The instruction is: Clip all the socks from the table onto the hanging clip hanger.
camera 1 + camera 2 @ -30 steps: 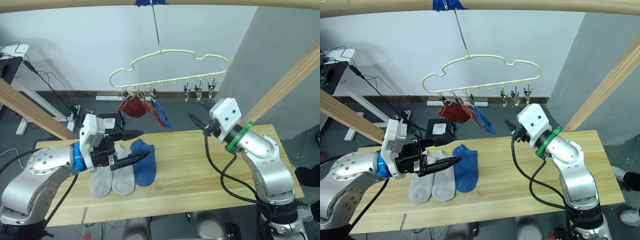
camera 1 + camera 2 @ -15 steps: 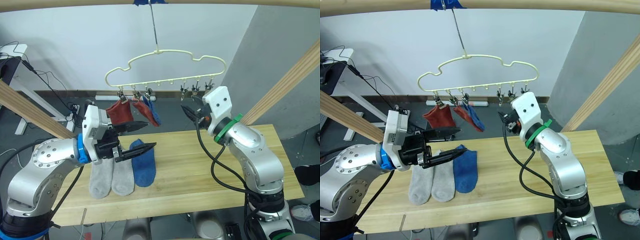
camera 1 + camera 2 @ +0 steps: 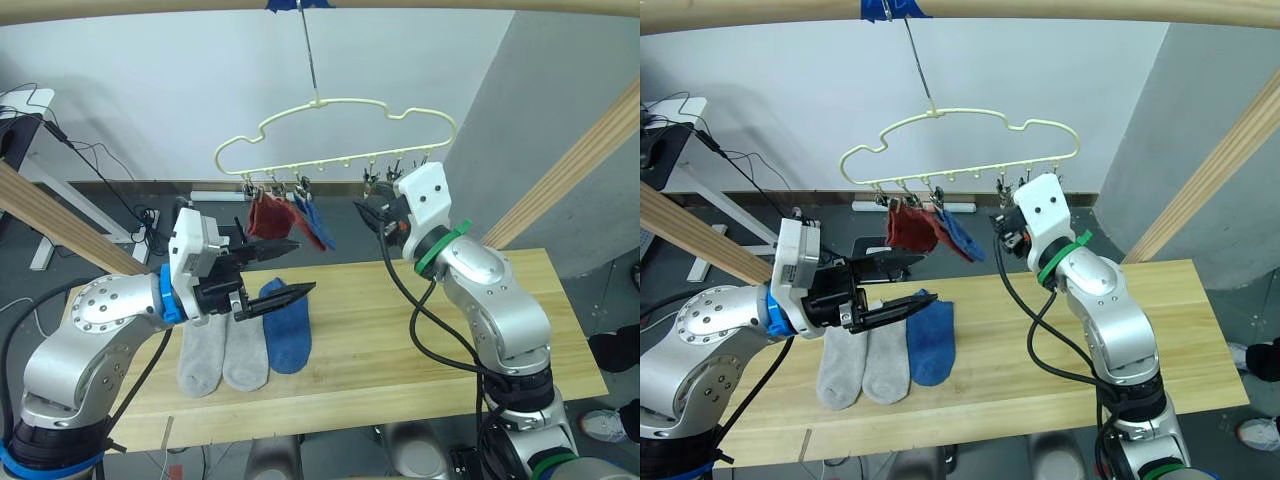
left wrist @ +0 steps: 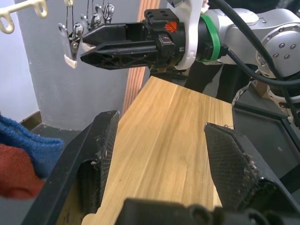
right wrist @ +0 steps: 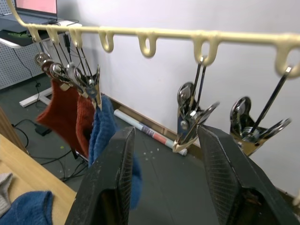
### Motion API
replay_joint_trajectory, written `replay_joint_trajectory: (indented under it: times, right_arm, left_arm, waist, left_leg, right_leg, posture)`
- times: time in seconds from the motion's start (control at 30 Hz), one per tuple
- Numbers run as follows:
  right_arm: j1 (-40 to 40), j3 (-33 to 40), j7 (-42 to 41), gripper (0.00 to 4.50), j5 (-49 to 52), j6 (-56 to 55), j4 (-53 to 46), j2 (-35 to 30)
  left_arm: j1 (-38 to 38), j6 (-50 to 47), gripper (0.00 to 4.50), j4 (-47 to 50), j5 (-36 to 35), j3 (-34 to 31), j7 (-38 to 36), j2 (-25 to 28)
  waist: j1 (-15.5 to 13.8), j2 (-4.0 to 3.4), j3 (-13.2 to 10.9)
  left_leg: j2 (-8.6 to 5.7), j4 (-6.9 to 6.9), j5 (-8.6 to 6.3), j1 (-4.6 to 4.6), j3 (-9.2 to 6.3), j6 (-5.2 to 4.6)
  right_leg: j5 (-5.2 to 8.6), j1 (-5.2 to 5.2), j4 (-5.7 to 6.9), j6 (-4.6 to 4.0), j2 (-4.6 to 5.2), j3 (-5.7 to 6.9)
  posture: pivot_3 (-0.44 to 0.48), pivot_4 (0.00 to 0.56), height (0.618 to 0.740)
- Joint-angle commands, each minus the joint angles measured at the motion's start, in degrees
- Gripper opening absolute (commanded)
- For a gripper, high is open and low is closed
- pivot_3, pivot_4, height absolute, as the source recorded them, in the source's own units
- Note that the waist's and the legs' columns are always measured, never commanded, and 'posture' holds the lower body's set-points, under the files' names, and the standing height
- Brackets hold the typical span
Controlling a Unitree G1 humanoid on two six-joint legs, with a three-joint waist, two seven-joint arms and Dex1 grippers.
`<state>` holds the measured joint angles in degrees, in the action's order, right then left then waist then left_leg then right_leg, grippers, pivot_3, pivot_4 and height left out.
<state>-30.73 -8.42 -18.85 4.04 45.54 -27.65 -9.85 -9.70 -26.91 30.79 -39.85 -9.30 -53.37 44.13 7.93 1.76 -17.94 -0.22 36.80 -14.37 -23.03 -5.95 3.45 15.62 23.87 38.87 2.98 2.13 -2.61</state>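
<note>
Right claw (image 5: 161,178) partly open, empty, raised just under the clip hanger's bottom rail, fingers (image 5: 110,187) straddling a free metal clip (image 5: 190,119) without touching it. Another empty clip (image 5: 255,126) hangs beside it on the rail. Further along the rail from that claw, toward the hanger's other end, three clips hold two dark red socks (image 5: 70,117) and one blue sock (image 5: 105,136), bunched close and overlapping.

Left claw (image 3: 270,275) also partly open, empty, held above the counter (image 3: 420,330), below and in front of the hanger's sock end, tips pointing toward the right claw. The lower finger (image 3: 275,300) sits over the blue sock (image 3: 285,330) lying on the counter; contact not evident.

Clip hanger (image 3: 335,135): pale yellow, cloud-shaped, hanging by a thin metal hook (image 3: 312,60) from a wooden pole (image 3: 320,5) overhead, above the counter's far edge.

On the counter below the hanger's sock end: two light grey socks (image 3: 220,355) side by side, touching, with the flat blue sock just beside them on the side nearer the right claw. The rest of the counter, under the hanger's empty clips, is bare wood.
</note>
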Motion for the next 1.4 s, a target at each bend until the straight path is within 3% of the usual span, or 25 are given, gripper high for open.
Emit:
replay_joint_trajectory:
  times: [0.03, 1.3, 1.4]
  right_arm:
    - [-1.8, -0.4, 0.9, 2.16, 0.2, -1.3, 0.6, 0.7]
    - [-7.1, -0.8, 1.8, 2.16, 1.3, -7.2, 8.7, 6.6]
    - [-7.2, -0.5, 2.1, 1.62, 1.6, -7.2, 8.9, 7.0]
  left_arm:
    - [-0.3, 1.3, 3.22, 0.4, 0.3, -0.2, -0.4, -0.1]
    - [0.7, 0.9, 3.22, 0.9, 1.2, 0.8, 0.7, -0.9]
    - [0.9, 1.0, 3.22, 0.7, 1.3, 0.8, 0.7, -1.0]
  waist:
    - [0.0, 0.00, 0.0]
    - [0.0, -0.01, 0.0]
    - [0.0, -0.01, 0.0]
  left_leg:
    - [0.00, 0.00, 0.00, 0.00, 0.00, 0.00]
    - [0.02, 0.06, 0.00, -0.07, 0.04, 0.00]
    - [0.02, 0.06, 0.00, -0.07, 0.05, 0.00]
  right_leg:
    - [0.00, 0.00, 0.00, 0.00, 0.00, 0.00]
    - [-0.02, 0.14, 0.12, -0.02, 0.00, -0.04]
    - [-0.02, 0.14, 0.12, -0.02, 0.00, -0.05]
  posture:
    - [-0.188, 0.272, 0.740]
    - [-0.173, 0.275, 0.740]
    - [-0.173, 0.276, 0.740]
